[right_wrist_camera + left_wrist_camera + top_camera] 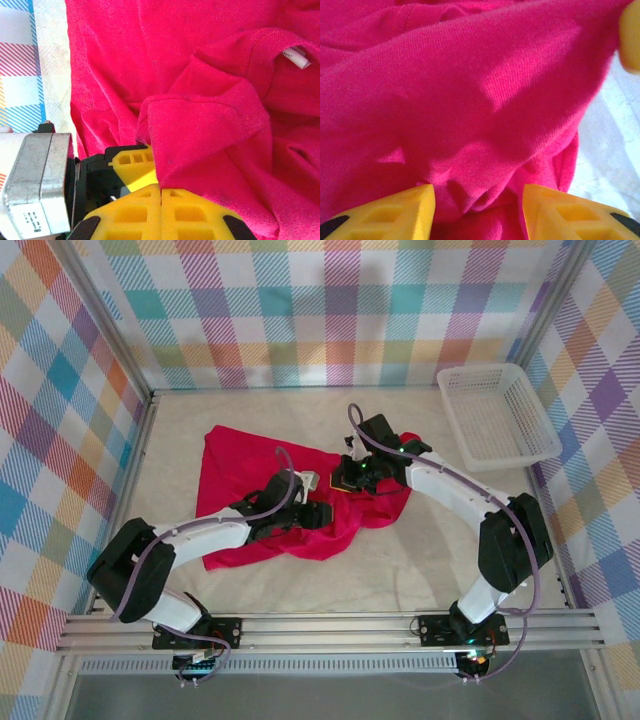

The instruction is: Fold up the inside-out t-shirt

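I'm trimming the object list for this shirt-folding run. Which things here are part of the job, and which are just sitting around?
Part of the job:
- red t-shirt, with its white tag
- right end effector, pinching a fold of it
- left end effector, fingers apart at the cloth

Just lying about:
- white plastic basket, back right on the table

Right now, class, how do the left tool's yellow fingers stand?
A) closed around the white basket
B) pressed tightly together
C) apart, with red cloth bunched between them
C: in the left wrist view the left tool has its yellow fingers set apart, with the red shirt bunched in the gap.
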Action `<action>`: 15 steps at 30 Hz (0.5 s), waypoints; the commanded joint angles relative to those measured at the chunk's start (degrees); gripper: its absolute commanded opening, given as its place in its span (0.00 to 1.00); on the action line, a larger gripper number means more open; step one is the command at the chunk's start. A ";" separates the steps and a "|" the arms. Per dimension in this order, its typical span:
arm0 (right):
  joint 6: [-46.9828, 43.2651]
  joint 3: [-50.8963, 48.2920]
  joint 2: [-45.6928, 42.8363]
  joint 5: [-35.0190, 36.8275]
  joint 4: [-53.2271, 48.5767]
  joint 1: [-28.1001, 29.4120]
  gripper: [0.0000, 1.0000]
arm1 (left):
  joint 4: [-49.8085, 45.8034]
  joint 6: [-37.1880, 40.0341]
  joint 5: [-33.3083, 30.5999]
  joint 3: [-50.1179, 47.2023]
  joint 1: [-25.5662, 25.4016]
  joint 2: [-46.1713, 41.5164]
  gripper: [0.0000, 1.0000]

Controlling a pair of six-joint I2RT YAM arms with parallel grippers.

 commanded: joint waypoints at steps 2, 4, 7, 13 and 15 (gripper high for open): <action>0.48 0.88 -2.21 -0.85 0.82 0.32 0.00 | 2.01 0.87 -4.86 2.33 -0.67 1.74 0.47; 0.57 0.59 -2.59 -0.77 0.91 0.35 0.00 | 1.00 0.80 -6.02 3.16 -0.66 2.58 0.34; 0.37 0.19 -3.22 -0.51 0.80 0.30 0.00 | -2.81 0.69 -7.55 5.30 -0.67 3.52 0.09; -0.37 -0.55 -2.96 0.47 0.65 -0.16 0.00 | -8.30 0.76 -8.90 7.65 -0.65 0.88 0.00; -0.80 -0.77 -2.22 1.00 0.52 -0.65 0.00 | -10.84 1.03 -8.49 8.71 -0.67 -0.95 0.00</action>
